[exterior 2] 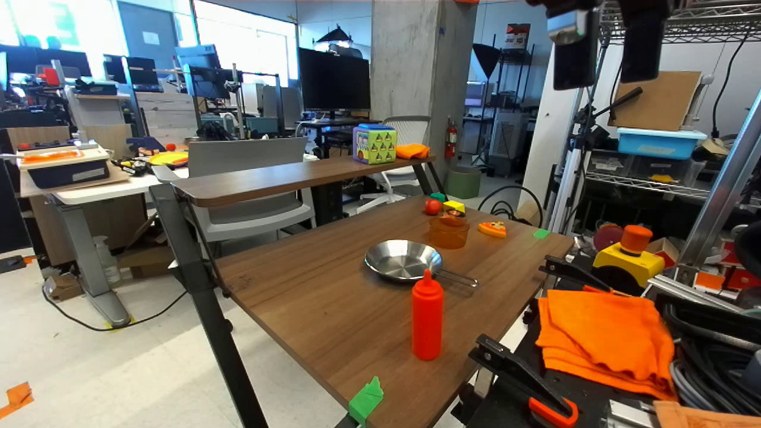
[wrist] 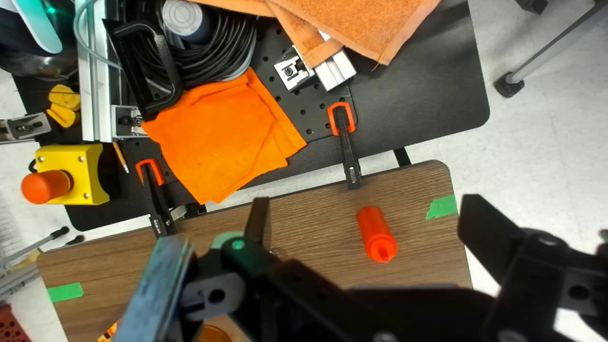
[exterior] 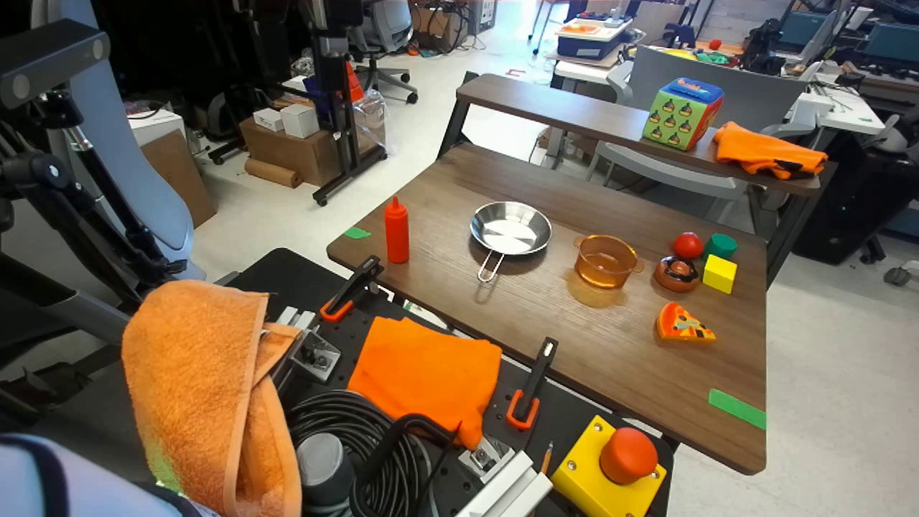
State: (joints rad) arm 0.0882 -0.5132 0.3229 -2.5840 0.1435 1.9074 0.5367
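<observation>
My gripper is open, its two dark fingers wide apart with nothing held. In an exterior view the gripper hangs high above the table at the top right. Seen from the wrist, a red squeeze bottle shows between the fingers, well below them. The bottle stands upright near a table corner. Beside it lies a steel pan with a wire handle. Farther along stand an amber pot, a brown toy, a red tomato, a green cylinder, a yellow block and a pizza slice.
A raised shelf runs along the table's far side, bearing a colourful box and an orange cloth. Along the near edge, a black bench holds clamps, a folded orange cloth, coiled cable and a red-topped yellow button box.
</observation>
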